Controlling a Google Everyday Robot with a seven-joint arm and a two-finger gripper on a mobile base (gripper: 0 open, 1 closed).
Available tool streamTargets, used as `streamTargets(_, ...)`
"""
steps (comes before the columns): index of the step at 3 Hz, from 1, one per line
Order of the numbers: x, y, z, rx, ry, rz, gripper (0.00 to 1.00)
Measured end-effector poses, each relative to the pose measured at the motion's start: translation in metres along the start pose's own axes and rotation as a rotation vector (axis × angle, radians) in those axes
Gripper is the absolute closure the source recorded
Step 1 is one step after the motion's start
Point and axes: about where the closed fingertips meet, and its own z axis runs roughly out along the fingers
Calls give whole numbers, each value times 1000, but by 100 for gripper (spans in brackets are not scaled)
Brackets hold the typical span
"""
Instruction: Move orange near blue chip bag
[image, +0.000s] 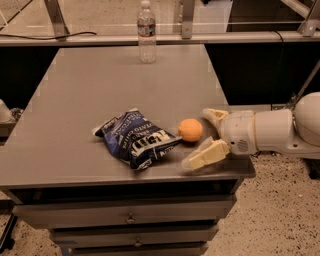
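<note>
In the camera view, the orange (190, 130) rests on the surface (75, 100) near its front right corner, just beside the right end of the blue chip bag (135, 139). The claw (200, 139) reaches in over the right edge. Its fingers are spread apart just right of the orange, not clamped on it. A water bottle (146, 32) stands upright at the back edge.

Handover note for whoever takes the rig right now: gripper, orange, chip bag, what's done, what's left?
Gripper: open, at the right front edge of the table, fingers spread just right of the orange, apparently not touching it.
Orange: resting on the table, close beside the right end of the bag.
Done: orange lies near the bag.
Left: probably only drawing the arm away.
</note>
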Motion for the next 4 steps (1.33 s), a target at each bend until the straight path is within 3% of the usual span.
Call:
streamTargets(2, -4, -4, -3, 5, 2, -14, 0)
streamTargets(3, -21, -21, -30, 89, -4, -75, 0)
streamTargets(4, -50, -45, -83, 225, -23, -183, 0)
